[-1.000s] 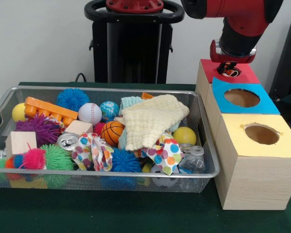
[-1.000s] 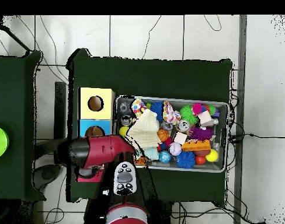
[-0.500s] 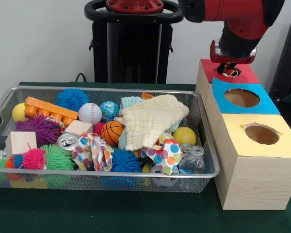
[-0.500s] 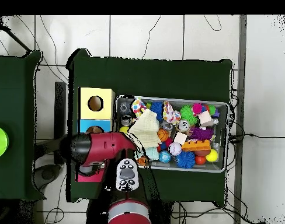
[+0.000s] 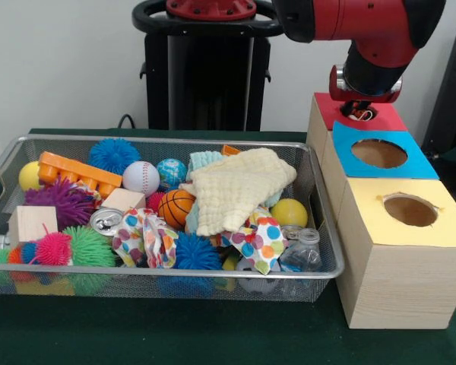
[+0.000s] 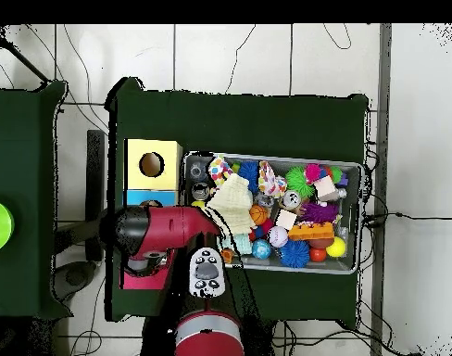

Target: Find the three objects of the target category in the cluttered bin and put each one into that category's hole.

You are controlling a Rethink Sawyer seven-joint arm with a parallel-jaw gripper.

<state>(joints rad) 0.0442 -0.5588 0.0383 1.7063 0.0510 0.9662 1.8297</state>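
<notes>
Gripper point(image 5: 358, 112) sits at the upper right of the front view, directly over the hole in the red-topped box point(image 5: 380, 115). Something small, orange and white, shows at its tip; whether the claw is clamped on it or has let go cannot be told.

Judged step: drop-off into the red hole.

Next move: release it, lift clear, then travel left to the wire bin point(image 5: 319, 268), where balls, cloths and spiky toys remain to search.
</notes>
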